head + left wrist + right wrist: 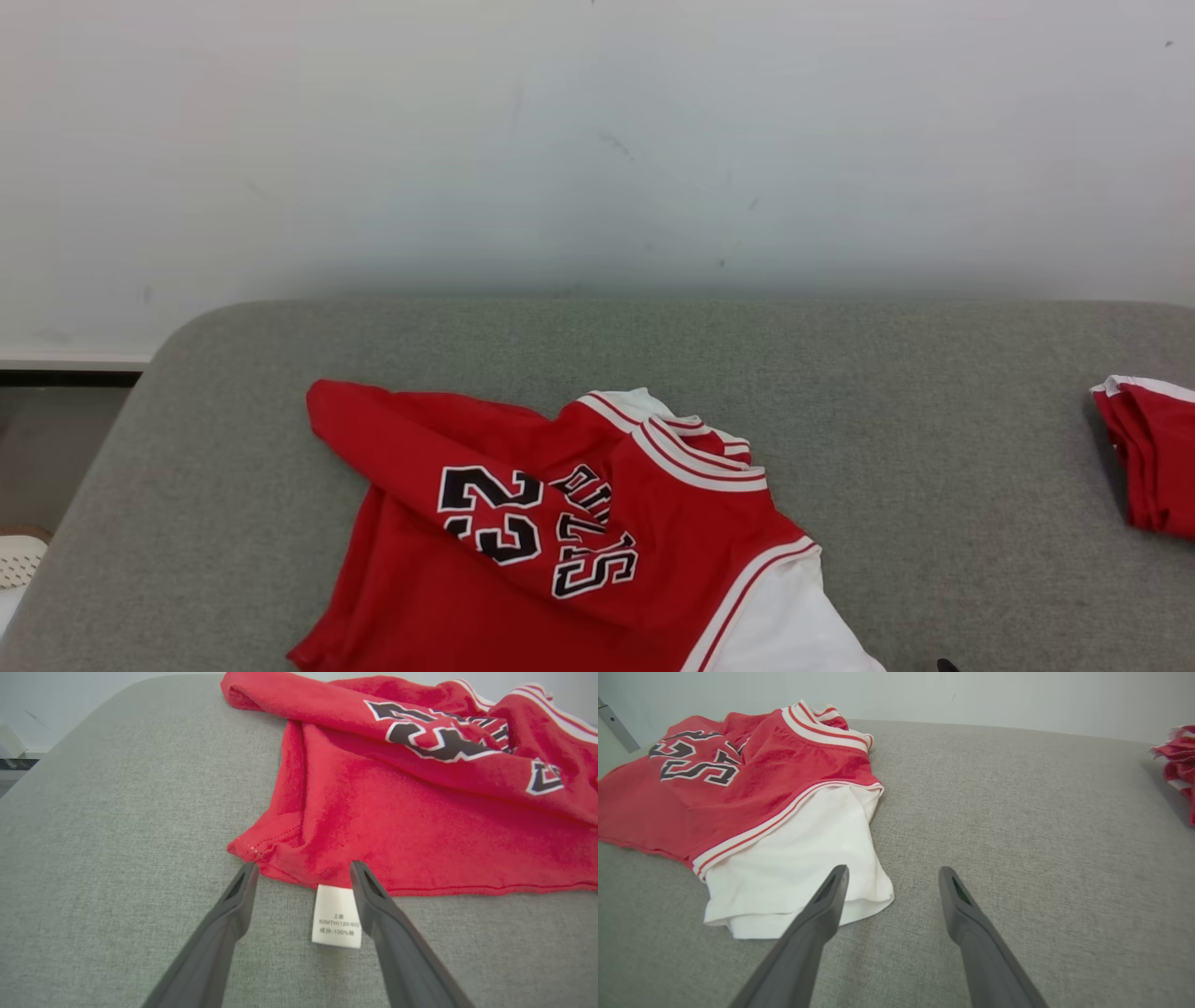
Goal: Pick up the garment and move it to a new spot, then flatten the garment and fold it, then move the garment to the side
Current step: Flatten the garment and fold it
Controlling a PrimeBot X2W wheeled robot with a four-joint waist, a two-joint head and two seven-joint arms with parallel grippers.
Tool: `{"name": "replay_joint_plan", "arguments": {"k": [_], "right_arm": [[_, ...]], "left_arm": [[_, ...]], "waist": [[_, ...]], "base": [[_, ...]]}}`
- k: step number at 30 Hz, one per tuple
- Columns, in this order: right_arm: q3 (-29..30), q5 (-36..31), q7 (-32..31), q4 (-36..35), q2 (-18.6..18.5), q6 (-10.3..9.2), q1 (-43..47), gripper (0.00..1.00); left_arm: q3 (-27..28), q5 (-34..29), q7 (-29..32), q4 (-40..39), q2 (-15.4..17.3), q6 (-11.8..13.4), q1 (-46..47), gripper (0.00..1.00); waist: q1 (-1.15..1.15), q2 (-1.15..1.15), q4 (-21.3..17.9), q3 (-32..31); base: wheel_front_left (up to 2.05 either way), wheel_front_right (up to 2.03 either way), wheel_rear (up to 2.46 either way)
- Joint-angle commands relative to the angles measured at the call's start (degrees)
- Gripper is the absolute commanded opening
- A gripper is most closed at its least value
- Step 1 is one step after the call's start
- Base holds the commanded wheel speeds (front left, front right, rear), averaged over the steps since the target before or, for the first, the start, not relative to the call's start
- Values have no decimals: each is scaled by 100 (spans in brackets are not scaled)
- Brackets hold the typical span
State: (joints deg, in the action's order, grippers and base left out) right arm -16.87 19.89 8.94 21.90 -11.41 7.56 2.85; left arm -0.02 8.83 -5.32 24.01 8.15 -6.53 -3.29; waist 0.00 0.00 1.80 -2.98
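The red shirt [560, 551] lies crumpled on the grey cushion [887, 392]. The left hand [303, 865] hangs released at its hem corner, and the right hand [893, 870] is released beside the white sleeve [798, 858]. Pinch low, catching all layers, and lift evenly.

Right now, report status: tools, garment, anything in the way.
Left tool open, at jersey hem by label. Right tool open, at white sleeve edge. Jersey crumpled on grey cushion. Second red garment far right, apart.
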Motion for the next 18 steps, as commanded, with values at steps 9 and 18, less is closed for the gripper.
{"name": "replay_joint_plan", "arguments": {"k": [9, 18], "right_arm": [[-556, 416, -449, 154, -252, -17, -353, 100], [-1001, 694, -685, 314, -313, -17, -639, 100]], "left_arm": [[-71, 223, 452, 370, 224, -48, 398, 100], [-216, 467, 697, 526, 346, -77, 654, 100]], "waist": [[0, 0, -3, 203], [0, 0, 60, 307]], "base": [[0, 0, 0], [0, 0, 0]]}}
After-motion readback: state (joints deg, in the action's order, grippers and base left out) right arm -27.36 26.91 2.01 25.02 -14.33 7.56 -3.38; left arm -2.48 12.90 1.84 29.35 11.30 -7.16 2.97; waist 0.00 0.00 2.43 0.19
